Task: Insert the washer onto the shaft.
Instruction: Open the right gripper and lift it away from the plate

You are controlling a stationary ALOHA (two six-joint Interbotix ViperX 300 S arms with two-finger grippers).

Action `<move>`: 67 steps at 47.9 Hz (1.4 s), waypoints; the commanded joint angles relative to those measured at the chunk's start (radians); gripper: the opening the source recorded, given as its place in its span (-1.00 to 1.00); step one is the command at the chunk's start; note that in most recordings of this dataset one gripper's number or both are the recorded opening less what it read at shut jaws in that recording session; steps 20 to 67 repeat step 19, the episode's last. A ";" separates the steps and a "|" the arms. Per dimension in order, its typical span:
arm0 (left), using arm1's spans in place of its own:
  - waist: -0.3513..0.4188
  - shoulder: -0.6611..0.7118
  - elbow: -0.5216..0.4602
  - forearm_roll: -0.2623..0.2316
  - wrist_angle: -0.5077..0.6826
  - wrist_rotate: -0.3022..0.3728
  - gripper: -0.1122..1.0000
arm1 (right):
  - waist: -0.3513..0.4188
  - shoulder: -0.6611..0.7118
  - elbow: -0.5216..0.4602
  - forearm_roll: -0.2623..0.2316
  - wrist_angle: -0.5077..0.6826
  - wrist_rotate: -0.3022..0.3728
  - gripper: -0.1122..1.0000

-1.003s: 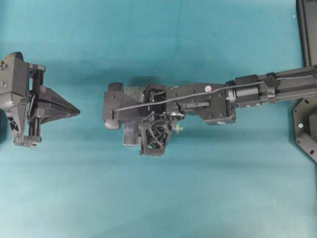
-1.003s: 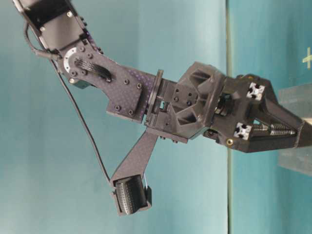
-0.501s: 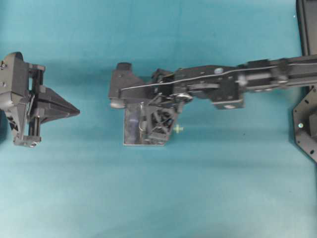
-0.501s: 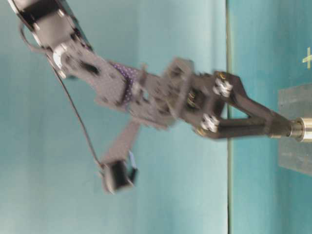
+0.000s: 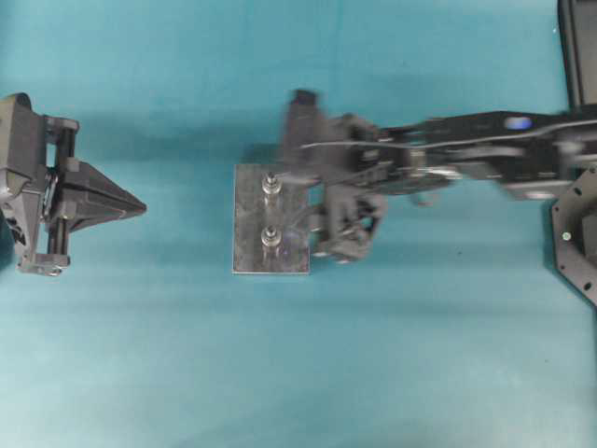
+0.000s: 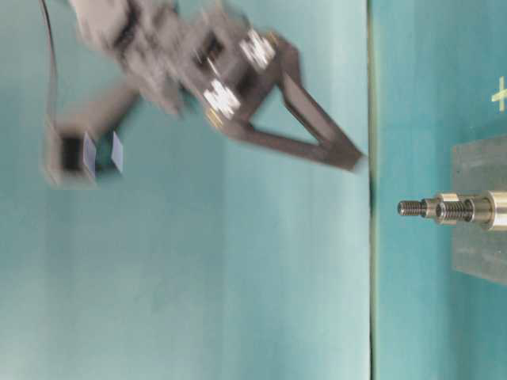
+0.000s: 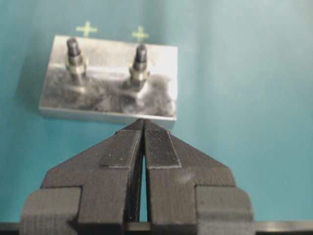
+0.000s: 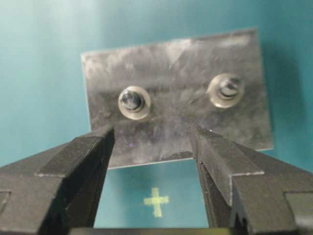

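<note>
Overhead view: my right pincer (image 5: 322, 219) has lifted off the metal plate (image 5: 248, 215) and drawn back toward its own side, leaving both shafts (image 5: 270, 184) uncovered where a second ago it sat over them. Its jaws stand wide with nothing between them. In the right wrist view a ring sits partway up each shaft, raised above the plate, so I judge the insertion done and the retreat under way. My left pincer (image 5: 138, 205), jaws pressed together and empty, hangs well apart from the plate on its left side. Bare teal table (image 5: 298, 373) surrounds the plate on every edge; the room above the shafts is free, and the right arm blurs in the table-level view, high and away from the shaft tips (image 6: 412, 208).
</note>
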 commanded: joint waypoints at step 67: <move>-0.002 -0.083 0.017 0.003 -0.028 0.000 -0.80 | -0.002 -0.222 0.227 0.003 -0.259 0.002 0.39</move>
